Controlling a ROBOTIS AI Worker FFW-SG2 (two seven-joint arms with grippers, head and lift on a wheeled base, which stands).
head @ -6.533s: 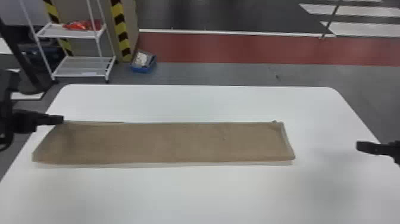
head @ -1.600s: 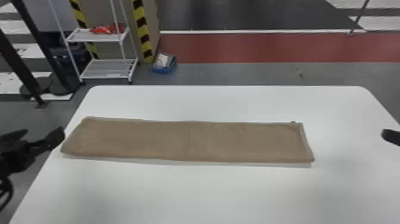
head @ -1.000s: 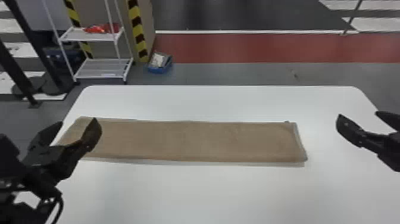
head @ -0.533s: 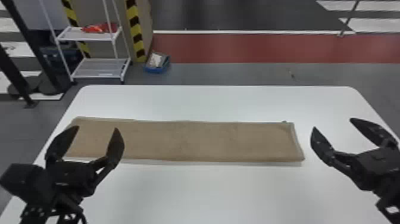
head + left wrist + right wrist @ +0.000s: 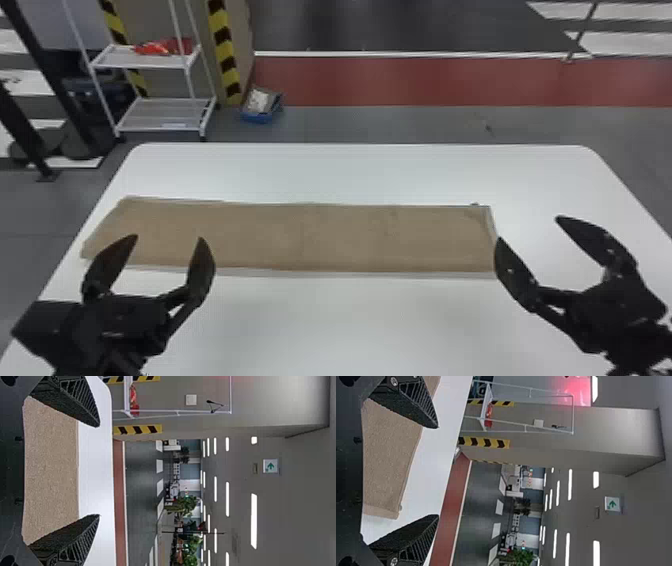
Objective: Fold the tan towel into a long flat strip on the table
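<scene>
The tan towel (image 5: 310, 237) lies flat on the white table (image 5: 380, 320) as a long strip running left to right, its left end near the table's left edge. At the strip's front left stands my left gripper (image 5: 169, 240), fingers spread wide and nothing between them. My right gripper (image 5: 530, 227) is just off the towel's right end, also spread and holding nothing. In the left wrist view, the towel (image 5: 51, 471) shows behind the parted fingers of the left gripper (image 5: 99, 471). The right wrist view has the towel (image 5: 389, 459) beyond the right gripper (image 5: 438, 471).
Beyond the table's far left corner is a white shelf rack (image 5: 160, 112) holding a red item. A blue box (image 5: 261, 105) sits on the floor near a column with yellow and black stripes (image 5: 225, 50).
Both arms have come inward over the table from the sides, and their grippers now show spread open. Over the longer span, the left gripper has left the towel's left end. The towel's left end looks slightly shifted.
</scene>
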